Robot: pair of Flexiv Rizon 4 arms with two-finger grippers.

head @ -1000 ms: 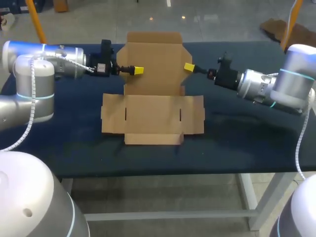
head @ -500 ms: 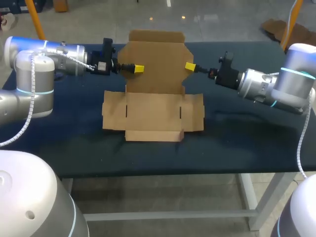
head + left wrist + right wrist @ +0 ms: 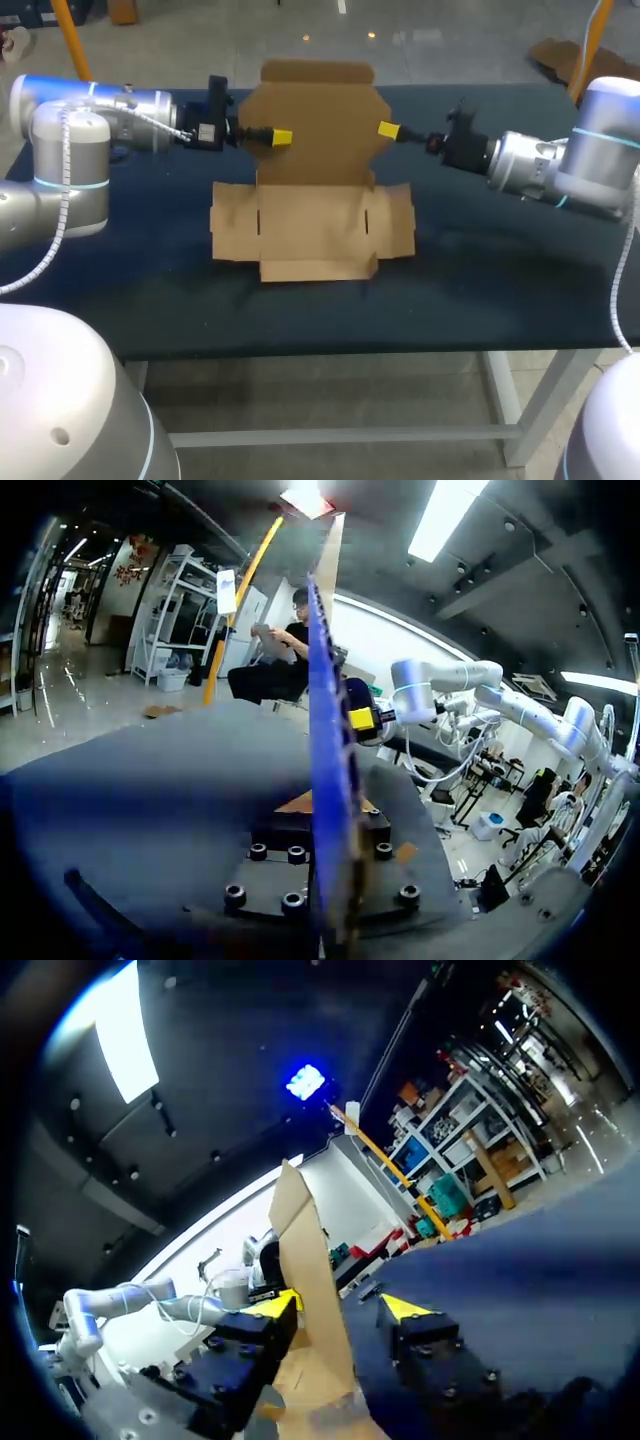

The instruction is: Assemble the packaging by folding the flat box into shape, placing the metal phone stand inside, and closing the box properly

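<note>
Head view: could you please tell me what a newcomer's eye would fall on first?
A cardboard box lies unfolded in the middle of the table, its rear flap raised. The left pincer and right pincer flank that flap, one at each side edge.

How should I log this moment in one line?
box: base flat on table, rear panel upright | left gripper: at panel's left edge | right gripper: open, astride panel's right edge | phone stand: unseen

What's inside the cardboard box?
Nothing lies on the flat panels of the cardboard box, unfolded on the table. No phone stand shows anywhere. The table right behind its raised flap is covered.
</note>
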